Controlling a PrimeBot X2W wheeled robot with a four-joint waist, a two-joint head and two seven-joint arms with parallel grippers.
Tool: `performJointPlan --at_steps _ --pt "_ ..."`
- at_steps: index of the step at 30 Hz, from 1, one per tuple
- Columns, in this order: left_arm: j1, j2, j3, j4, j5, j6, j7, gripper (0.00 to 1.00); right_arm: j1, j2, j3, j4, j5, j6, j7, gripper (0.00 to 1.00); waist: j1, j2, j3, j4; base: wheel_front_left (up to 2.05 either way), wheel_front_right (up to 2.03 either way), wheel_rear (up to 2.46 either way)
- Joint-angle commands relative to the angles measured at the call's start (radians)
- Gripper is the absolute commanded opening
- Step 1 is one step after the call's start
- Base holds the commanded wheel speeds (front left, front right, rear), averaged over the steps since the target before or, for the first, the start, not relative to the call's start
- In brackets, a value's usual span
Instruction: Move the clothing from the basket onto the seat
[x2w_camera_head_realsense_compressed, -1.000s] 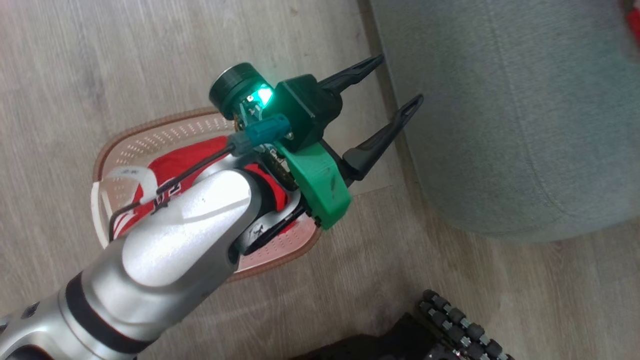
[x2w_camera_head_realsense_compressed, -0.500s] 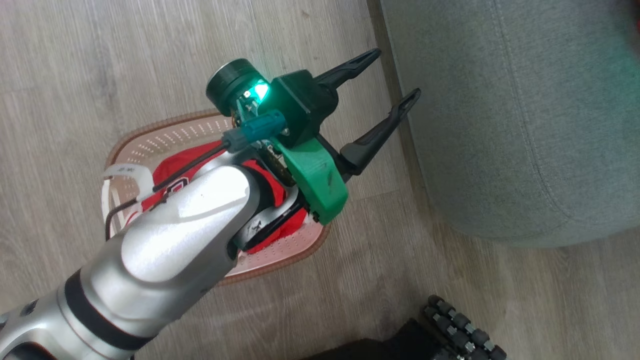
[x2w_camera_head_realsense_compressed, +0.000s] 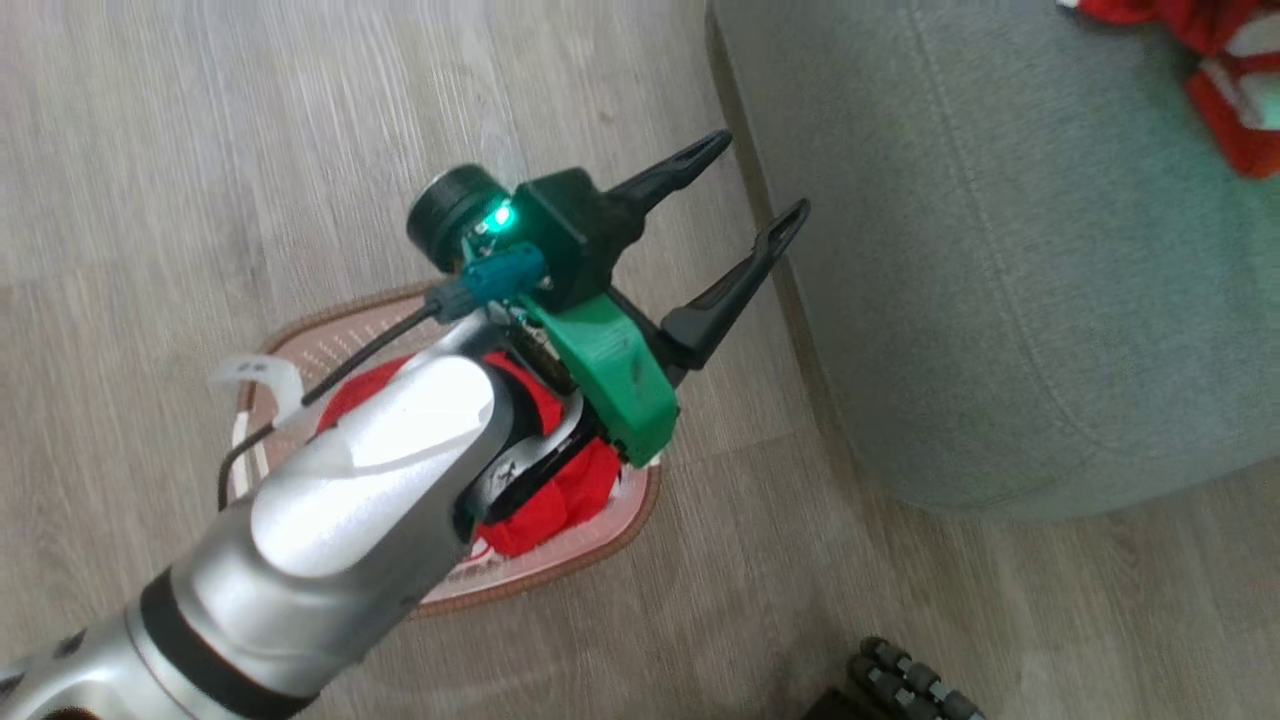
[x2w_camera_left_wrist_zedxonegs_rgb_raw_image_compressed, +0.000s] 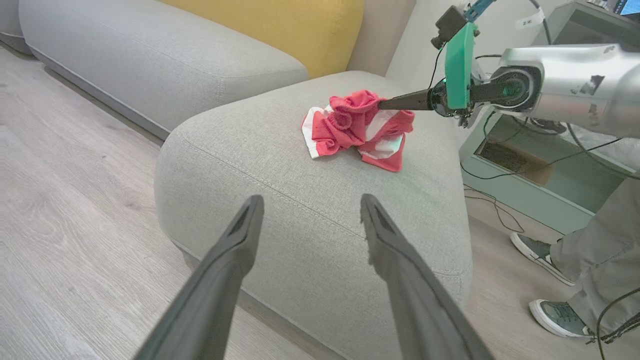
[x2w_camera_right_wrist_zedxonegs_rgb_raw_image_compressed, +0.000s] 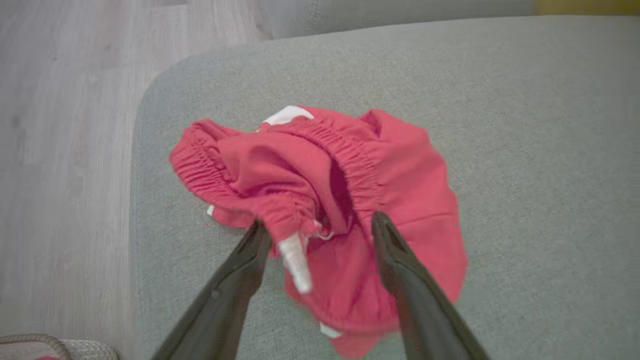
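The whole head view has shifted over the last second, so the camera has moved rather than the things. The turn brings more of the seat (x2w_camera_head_realsense_compressed: 1000, 250) into frame, and with it a red-and-white garment (x2w_camera_head_realsense_compressed: 1235, 130) now showing at the top right corner. That 1 piece already lies heaped on the seat, well in from its rounded edge, so part of the task looks done.

The wooden floor (x2w_camera_head_realsense_compressed: 250, 150) is bare around the basket (x2w_camera_head_realsense_compressed: 585, 545), which stands near the seat's front edge but apart from it. More red clothing (x2w_camera_head_realsense_compressed: 550, 500) is inside the basket, largely hidden under the left forearm, so that share is not yet moved.

The right end effector (x2w_camera_right_wrist_zedxonegs_rgb_raw_image_compressed: 320, 220) hangs low over the delivered garment with its 2 fingers spread to either side of a fold; it looks released, not clamped. The left end effector (x2w_camera_head_realsense_compressed: 762, 175) has stayed spread wide and empty, above the strip of floor between basket and seat.

A person's legs (x2w_camera_left_wrist_zedxonegs_rgb_raw_image_compressed: 590, 260) stand beyond the seat's far corner; the near side looks free for the next lift.
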Motion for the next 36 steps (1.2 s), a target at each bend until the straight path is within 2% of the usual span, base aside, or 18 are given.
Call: performJointPlan --at_steps 1,11,20,29,36 --pt "-0.01 0.009 0.036 -0.032 -0.003 0.002 -0.009 1.0 0.025 -0.048 0.001 -0.029 0.008 0.0 0.007 1.0 0.0 0.0 -0.028 -0.007 0.0 0.0 0.0" --pt "0.066 0.015 0.051 -0.015 -0.039 0.024 -0.06 1.0 0.098 -0.135 0.023 -0.169 0.043 0.0 0.047 1.0 0.0 0.0 -0.169 0.0 0.0 0.0 0.0" --pt "0.121 0.028 0.085 -0.008 -0.07 0.049 -0.111 1.0 0.232 -0.182 -0.077 -0.404 0.064 0.0 -0.091 1.0 0.0 0.0 -0.273 0.059 0.0 0.0 0.0" --pt "0.198 0.071 0.131 -0.002 -0.095 0.092 -0.163 1.0 0.476 -0.095 -0.293 -0.613 -0.039 0.0 -0.143 1.0 0.0 0.0 -0.352 0.14 0.0 0.0 0.0" --pt "0.264 0.113 0.168 -0.002 -0.107 0.131 -0.205 1.0 0.677 0.044 -0.441 -0.769 -0.143 0.0 -0.165 1.0 0.0 0.0 -0.384 0.202 0.0 0.0 0.0"
